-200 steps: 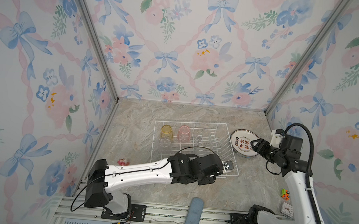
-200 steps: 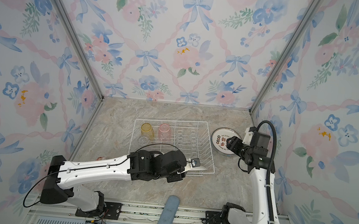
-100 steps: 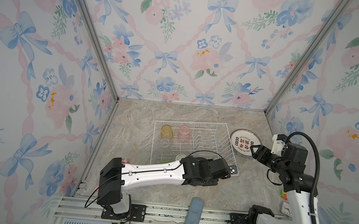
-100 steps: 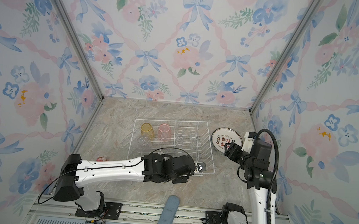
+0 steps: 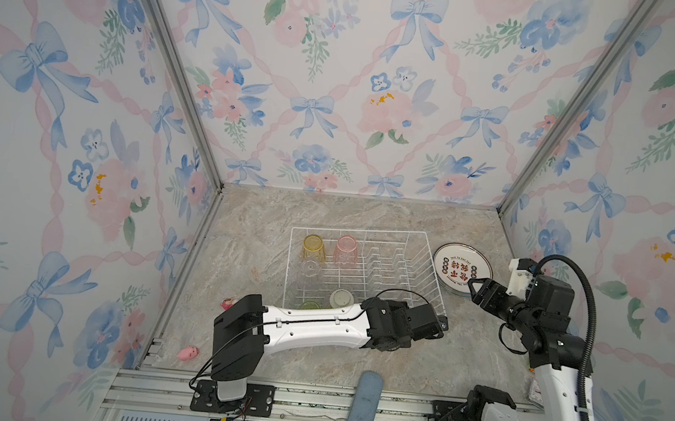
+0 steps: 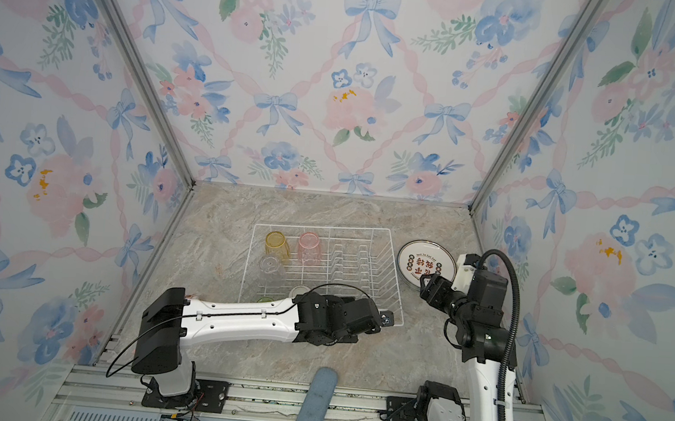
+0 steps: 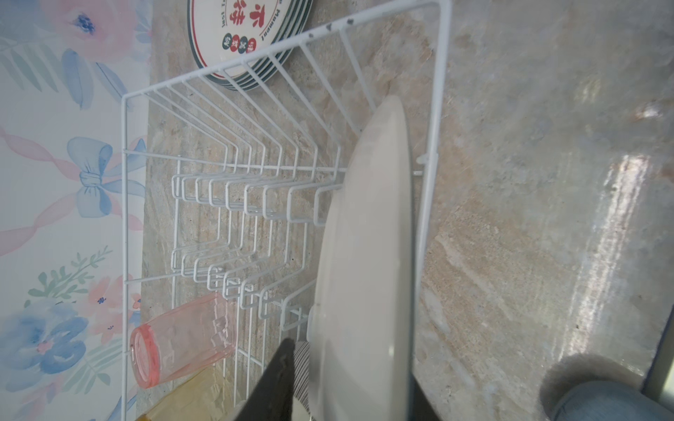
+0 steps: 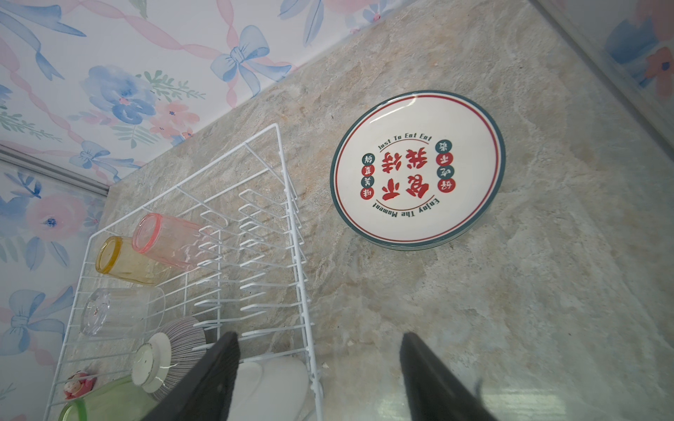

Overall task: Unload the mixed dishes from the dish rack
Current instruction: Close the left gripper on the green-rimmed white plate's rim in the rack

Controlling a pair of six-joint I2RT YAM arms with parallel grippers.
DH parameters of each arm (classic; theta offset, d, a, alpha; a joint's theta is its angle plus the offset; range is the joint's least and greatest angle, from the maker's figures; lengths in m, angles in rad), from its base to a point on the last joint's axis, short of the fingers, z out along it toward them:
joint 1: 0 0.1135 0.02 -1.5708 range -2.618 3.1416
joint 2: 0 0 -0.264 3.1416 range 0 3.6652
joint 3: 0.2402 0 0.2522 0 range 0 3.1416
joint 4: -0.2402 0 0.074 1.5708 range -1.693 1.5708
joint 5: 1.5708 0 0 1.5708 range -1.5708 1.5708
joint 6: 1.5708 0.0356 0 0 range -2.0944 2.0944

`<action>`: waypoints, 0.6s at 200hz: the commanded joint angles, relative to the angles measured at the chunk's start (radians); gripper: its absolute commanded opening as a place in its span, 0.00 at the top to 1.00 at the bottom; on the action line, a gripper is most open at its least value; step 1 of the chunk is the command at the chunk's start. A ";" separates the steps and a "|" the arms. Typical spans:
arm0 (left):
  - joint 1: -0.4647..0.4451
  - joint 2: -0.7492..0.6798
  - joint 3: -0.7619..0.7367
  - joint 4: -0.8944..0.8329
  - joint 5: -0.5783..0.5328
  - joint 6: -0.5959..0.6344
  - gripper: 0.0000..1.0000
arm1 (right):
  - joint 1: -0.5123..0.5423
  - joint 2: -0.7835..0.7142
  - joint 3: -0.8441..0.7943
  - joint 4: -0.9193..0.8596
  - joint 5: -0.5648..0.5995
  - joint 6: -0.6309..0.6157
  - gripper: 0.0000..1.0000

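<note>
Left hand (image 7: 348, 364) straddles the last racked plate (image 7: 364, 237), which stands edge-on along the dish rack's (image 7: 434, 109) 6 o'clock rim; whether it is pinched yet, I cannot tell. The plate stack (image 5: 462, 268) lies at its 1 o'clock.

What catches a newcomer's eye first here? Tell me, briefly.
The printed plate stack lies on the table right of the white rack. Next, the left claw straddles one plate on edge at the rack's near right corner, with the yellow tumbler and pink tumbler at its far left.
</note>
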 commanded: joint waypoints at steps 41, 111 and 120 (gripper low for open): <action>0.019 0.007 0.036 -0.009 -0.086 0.015 0.75 | 0.009 0.008 -0.043 0.067 -0.016 0.003 0.27; 0.027 0.014 0.048 -0.009 -0.129 0.026 0.78 | 0.009 0.017 -0.058 0.082 -0.016 0.000 0.27; 0.027 0.014 0.047 -0.007 -0.141 0.028 0.78 | 0.009 0.018 -0.057 0.085 -0.016 0.001 0.27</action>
